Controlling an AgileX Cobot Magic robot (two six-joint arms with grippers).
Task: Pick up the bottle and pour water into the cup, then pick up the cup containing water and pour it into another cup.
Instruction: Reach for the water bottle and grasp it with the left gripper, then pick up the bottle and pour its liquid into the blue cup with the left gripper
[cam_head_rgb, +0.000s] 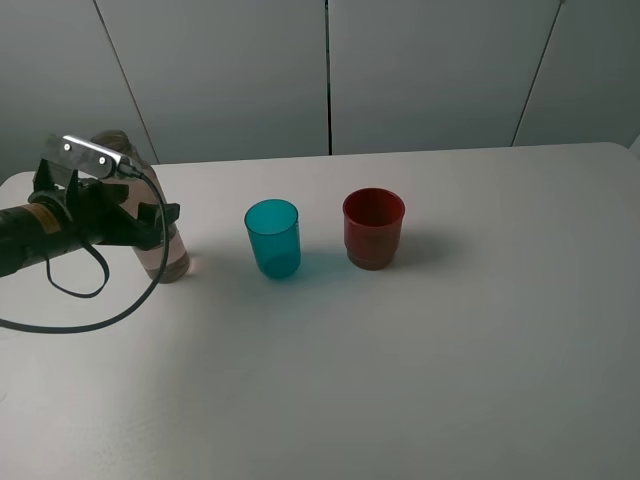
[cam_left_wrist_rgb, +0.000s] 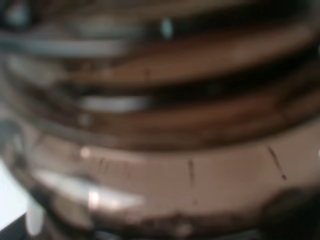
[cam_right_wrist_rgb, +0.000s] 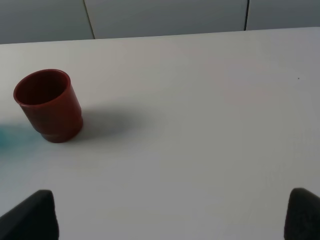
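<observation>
Brownish clear plastic fills the left wrist view: the bottle (cam_left_wrist_rgb: 190, 170) sits right up against the camera, blurred, inside the left hand (cam_head_rgb: 157, 226). From above, that hand's dark fingers are spread wide on either side of the bottle (cam_head_rgb: 172, 258), which stands upright on the white table (cam_head_rgb: 420, 380); whether the fingers touch it I cannot tell. Just past this hand, on the side away from its arm, the teal cup (cam_head_rgb: 272, 238) stands upright. The red cup (cam_head_rgb: 373, 228) stands farther off, apart from the teal one. The right hand (cam_right_wrist_rgb: 172, 215) is open, its two dark fingertips wide apart above the table, with the red cup (cam_right_wrist_rgb: 48, 105) ahead of it and off to one side.
</observation>
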